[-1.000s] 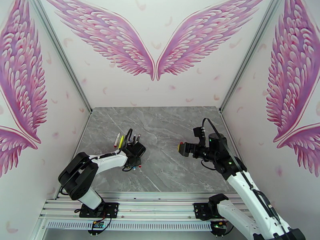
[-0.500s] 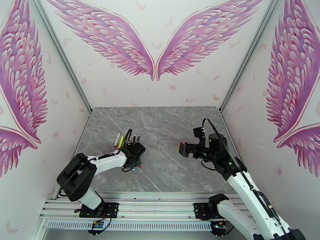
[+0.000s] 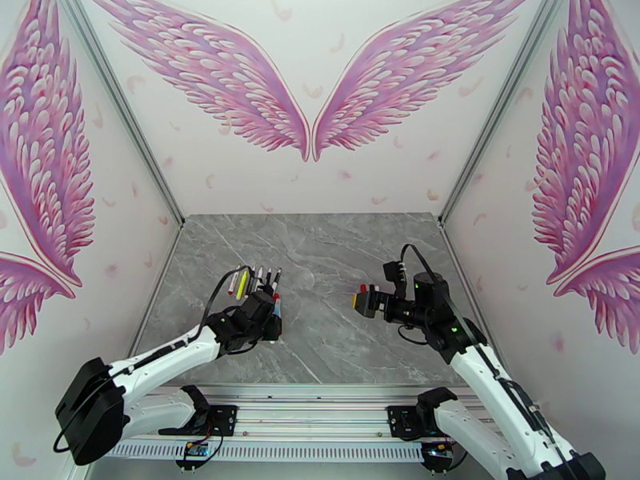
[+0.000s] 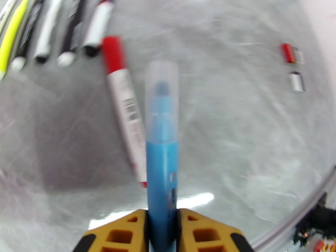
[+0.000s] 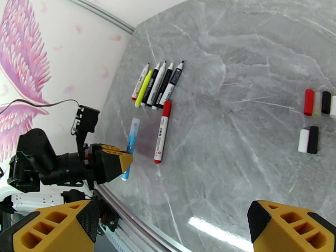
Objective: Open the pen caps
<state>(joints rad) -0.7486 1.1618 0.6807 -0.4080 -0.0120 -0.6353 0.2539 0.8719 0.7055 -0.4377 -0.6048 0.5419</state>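
From above: grips a blue pen (image 3: 277, 310) in the left gripper (image 3: 270, 318), just short of the row of pens (image 3: 254, 280); holds the right gripper (image 3: 358, 300) spread wide and facing across, likely ready to take the cap.

Left wrist: clamps on the barrel's middle, so leaves the clear cap (image 4: 161, 85) free straight ahead of the jaws, not yet off; red-capped pen (image 4: 126, 118) just left of them; loose caps (image 4: 296, 80) ahead to the right.

Right wrist: fingers (image 5: 63, 225) far apart, nothing between; blue pen ahead-left of the jaws; loose caps ahead-right.
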